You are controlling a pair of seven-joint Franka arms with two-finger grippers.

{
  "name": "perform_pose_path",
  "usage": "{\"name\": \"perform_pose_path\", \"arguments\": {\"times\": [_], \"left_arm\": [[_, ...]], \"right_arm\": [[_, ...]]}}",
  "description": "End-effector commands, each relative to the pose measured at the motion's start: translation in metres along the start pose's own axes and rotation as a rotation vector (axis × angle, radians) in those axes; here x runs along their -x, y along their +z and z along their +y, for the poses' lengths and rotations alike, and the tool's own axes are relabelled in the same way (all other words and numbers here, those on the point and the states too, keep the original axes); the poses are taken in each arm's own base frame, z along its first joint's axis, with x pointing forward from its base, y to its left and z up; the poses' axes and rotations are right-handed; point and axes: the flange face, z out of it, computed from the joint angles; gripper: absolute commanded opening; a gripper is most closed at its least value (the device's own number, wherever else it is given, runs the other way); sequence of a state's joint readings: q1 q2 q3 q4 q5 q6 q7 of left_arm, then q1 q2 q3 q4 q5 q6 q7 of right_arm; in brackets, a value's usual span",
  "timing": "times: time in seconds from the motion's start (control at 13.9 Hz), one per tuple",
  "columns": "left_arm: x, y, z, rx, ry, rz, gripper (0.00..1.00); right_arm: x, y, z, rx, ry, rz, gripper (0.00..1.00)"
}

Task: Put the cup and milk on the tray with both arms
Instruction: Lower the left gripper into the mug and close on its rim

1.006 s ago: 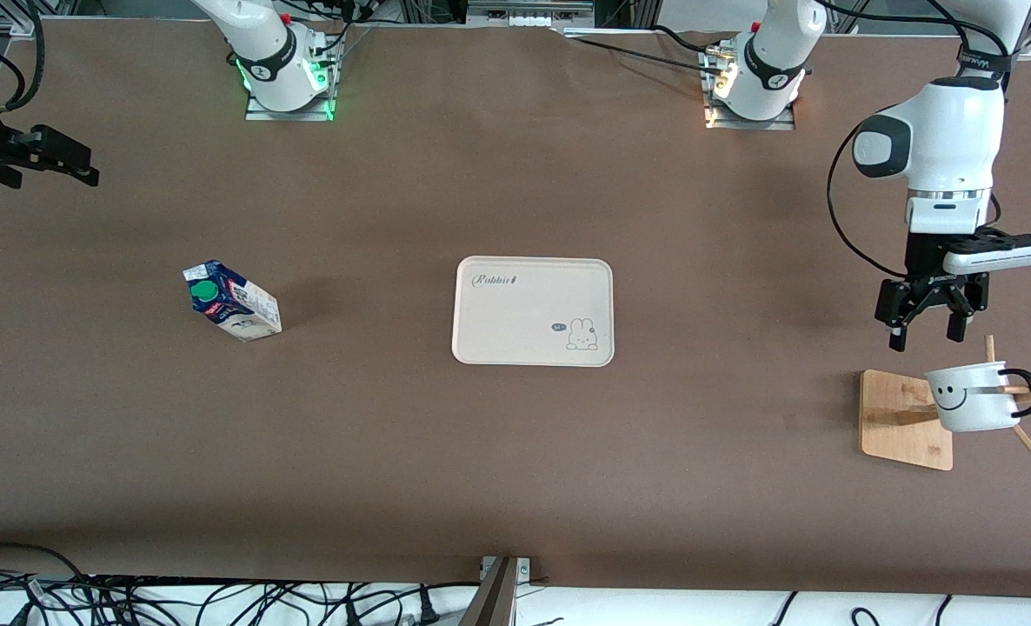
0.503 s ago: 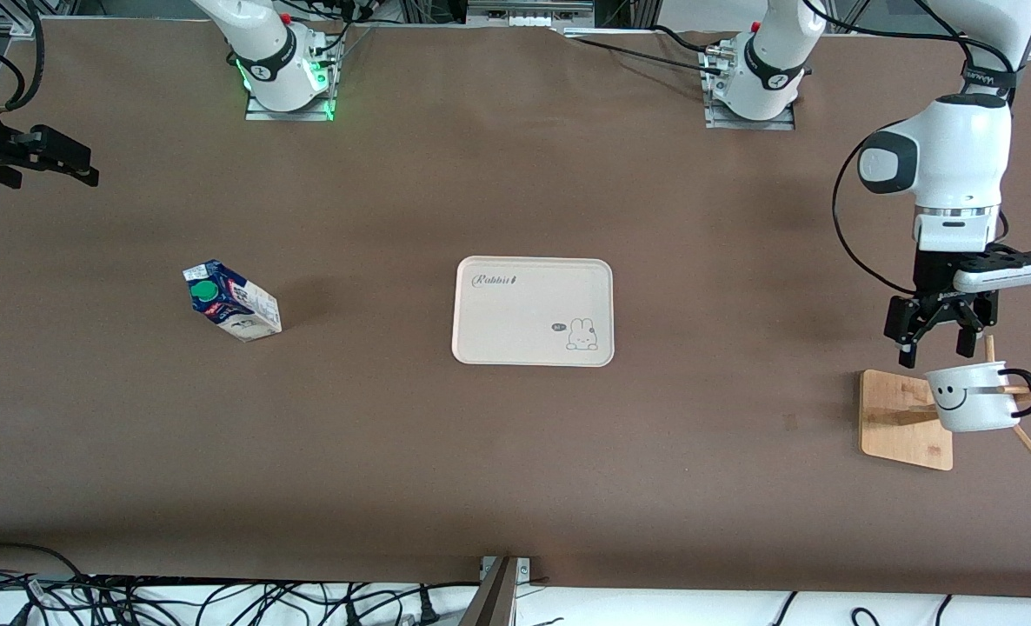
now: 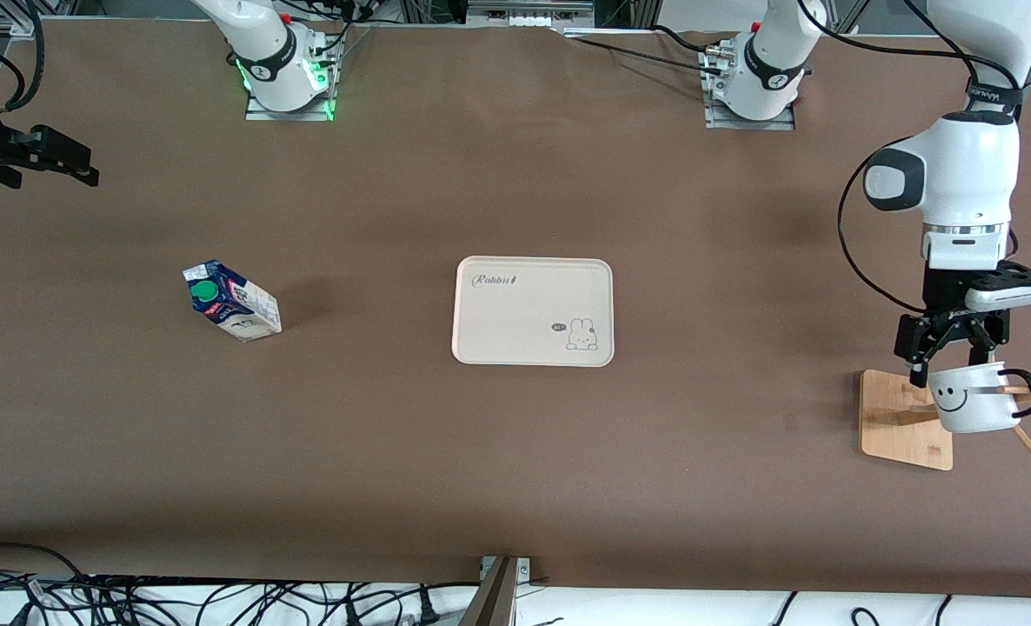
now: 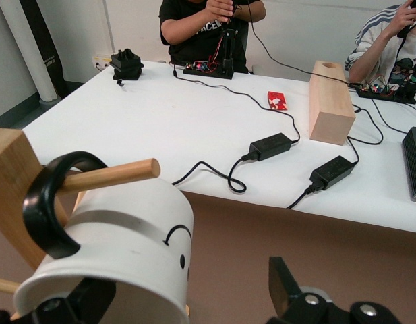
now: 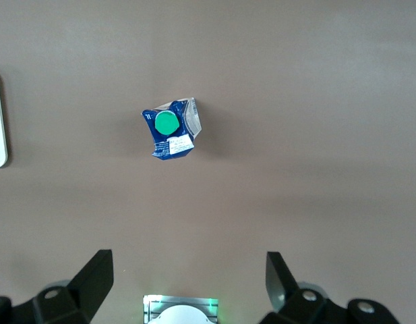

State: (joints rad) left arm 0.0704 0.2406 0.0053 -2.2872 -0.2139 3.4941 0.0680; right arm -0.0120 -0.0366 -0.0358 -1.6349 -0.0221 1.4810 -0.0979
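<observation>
The left gripper [image 3: 946, 369] hangs spread apart around the cup [image 3: 972, 398] on its rack [image 3: 902, 422]. The right gripper [image 5: 187, 283], fingers apart, waits high above the milk [image 3: 231, 301].

It was a robotics lab. Two white jointed robot arms [image 3: 959, 174] were bolted to a brown-covered table [image 3: 515, 452]. Beside that table, a white bench [image 4: 194, 128] carried black power adapters [image 4: 272, 145] and cables.

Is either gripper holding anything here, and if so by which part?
Nothing is held. The left gripper is open right at the cup hanging on the rack peg. The right gripper waits open above the milk.
</observation>
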Motion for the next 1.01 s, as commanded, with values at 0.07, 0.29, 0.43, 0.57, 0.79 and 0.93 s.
{"name": "perform_pose_path", "arguments": {"times": [0.07, 0.29, 0.43, 0.57, 0.79, 0.93], "left_arm": [[-0.0048, 0.0121, -0.0009, -0.005, 0.011, 0.013, 1.00], [-0.0093, 0.0118, -0.0007, -0.005, 0.008, 0.022, 1.00], [-0.0129, 0.0109, 0.0009, -0.002, 0.014, 0.030, 0.97], [-0.0137, 0.0104, -0.0002, -0.004, 0.012, 0.032, 0.49], [-0.0137, 0.0104, -0.0002, -0.004, 0.013, 0.032, 0.13], [-0.0137, 0.0104, -0.0002, -0.004, 0.013, 0.032, 0.00]], "right_arm": [[-0.0010, -0.0033, 0.0022, 0.005, 0.011, -0.004, 1.00], [-0.0014, -0.0024, 0.0022, 0.005, 0.011, -0.007, 1.00], [-0.0009, -0.0032, 0.0022, 0.005, 0.011, -0.006, 1.00], [-0.0009, -0.0032, 0.0022, 0.005, 0.011, -0.006, 1.00], [-0.0007, -0.0030, 0.0022, 0.005, 0.011, -0.007, 1.00], [-0.0007, -0.0030, 0.0022, 0.005, 0.011, -0.007, 1.00]]}}
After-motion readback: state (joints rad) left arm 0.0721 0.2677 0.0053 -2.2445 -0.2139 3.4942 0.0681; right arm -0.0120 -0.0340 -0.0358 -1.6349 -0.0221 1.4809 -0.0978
